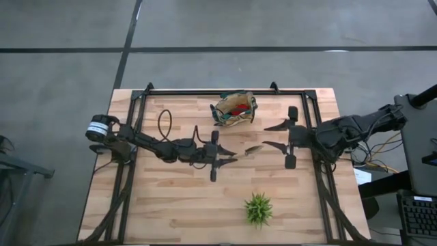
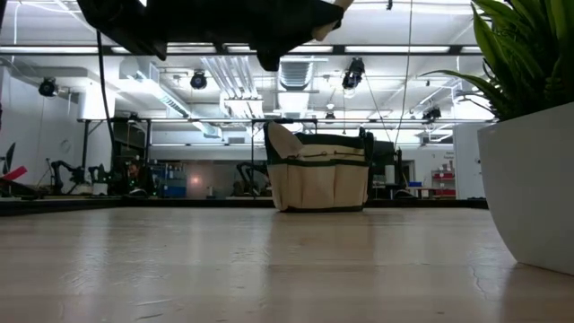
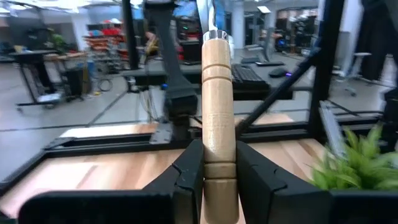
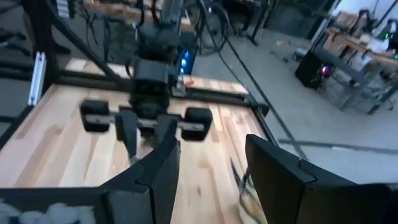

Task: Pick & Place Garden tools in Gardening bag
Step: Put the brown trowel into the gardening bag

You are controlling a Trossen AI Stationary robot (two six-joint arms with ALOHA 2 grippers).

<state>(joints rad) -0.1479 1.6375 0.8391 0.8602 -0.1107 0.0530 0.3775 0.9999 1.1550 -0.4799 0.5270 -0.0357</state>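
Above the counter's [image 1: 171,198] middle, my left pincer [image 1: 229,156] grips the wooden-handled metal trowel [image 3: 219,124].
My right pincer [image 1: 274,135] hangs open nearby; the boxy tan fabric bag [image 1: 234,109] sits behind.

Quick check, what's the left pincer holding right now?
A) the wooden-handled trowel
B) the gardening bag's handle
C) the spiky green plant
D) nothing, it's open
A: in the left wrist view the left pincer is shut on the wooden handle of the trowel, lifted over the table, away from the gardening bag.
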